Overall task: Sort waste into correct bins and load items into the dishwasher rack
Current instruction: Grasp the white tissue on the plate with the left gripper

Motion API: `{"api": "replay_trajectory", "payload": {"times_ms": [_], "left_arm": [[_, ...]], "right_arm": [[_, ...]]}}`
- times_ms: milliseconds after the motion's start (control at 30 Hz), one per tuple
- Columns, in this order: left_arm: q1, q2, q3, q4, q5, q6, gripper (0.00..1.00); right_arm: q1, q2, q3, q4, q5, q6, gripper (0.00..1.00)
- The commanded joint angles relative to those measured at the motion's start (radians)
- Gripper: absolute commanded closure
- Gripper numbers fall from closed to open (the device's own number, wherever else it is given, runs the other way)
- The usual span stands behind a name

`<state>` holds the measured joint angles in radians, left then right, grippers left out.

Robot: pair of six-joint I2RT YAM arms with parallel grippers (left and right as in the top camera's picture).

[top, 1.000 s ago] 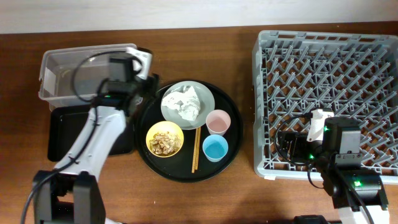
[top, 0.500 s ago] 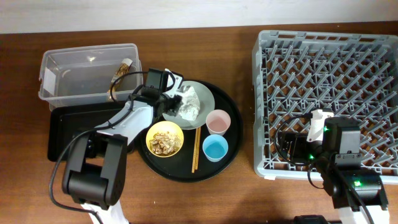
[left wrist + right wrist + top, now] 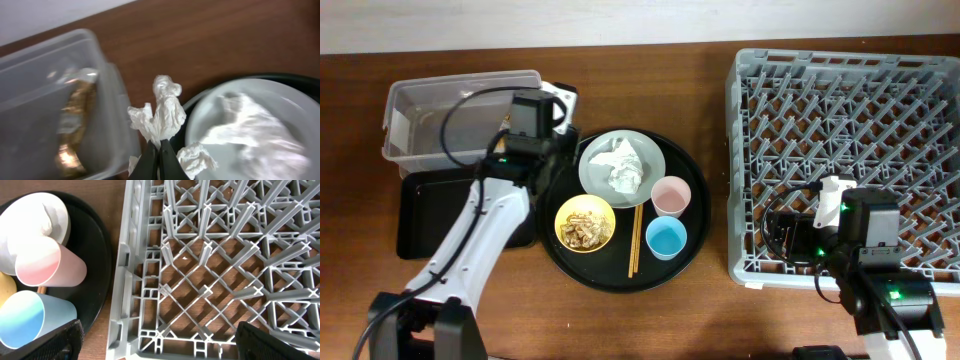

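Observation:
My left gripper (image 3: 160,147) is shut on a crumpled white napkin (image 3: 161,112), held between the clear tub (image 3: 45,85) and the pale plate (image 3: 280,95). A gold-brown wrapper (image 3: 70,130) lies in the tub. More napkin (image 3: 625,172) rests on the plate (image 3: 650,152). On the round black tray (image 3: 610,272) are a yellow bowl (image 3: 585,222) of food scraps, a pink cup (image 3: 671,195), a blue cup (image 3: 666,238) and chopsticks (image 3: 635,240). My right gripper (image 3: 160,345) is open and empty above the front-left corner of the dishwasher rack (image 3: 850,100).
A shallow black rectangular tray (image 3: 425,215) lies in front of the clear tub (image 3: 430,115), partly under my left arm. The round tray's edge (image 3: 97,255) runs close to the rack's left wall (image 3: 125,280). Bare wood table shows between them.
My left gripper went from the tub to the plate, shut on a napkin, and came back toward the tub's edge with it. The right arm has stayed still.

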<state>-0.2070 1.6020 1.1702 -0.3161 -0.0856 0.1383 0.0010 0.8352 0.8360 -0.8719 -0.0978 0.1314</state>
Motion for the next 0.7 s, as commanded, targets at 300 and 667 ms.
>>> {"api": "replay_trajectory", "payload": {"times_ms": [300,667], "left_arm": [[0.229,0.029,0.003,0.215,-0.040,0.006,0.41],[-0.148,0.180,0.003,0.020,0.198,0.006,0.28]], "right_arm": [[0.005,-0.003,0.022,-0.001,-0.002,0.001,0.02],[0.006,-0.003,0.022,-0.003,-0.003,0.001,0.02]]}}
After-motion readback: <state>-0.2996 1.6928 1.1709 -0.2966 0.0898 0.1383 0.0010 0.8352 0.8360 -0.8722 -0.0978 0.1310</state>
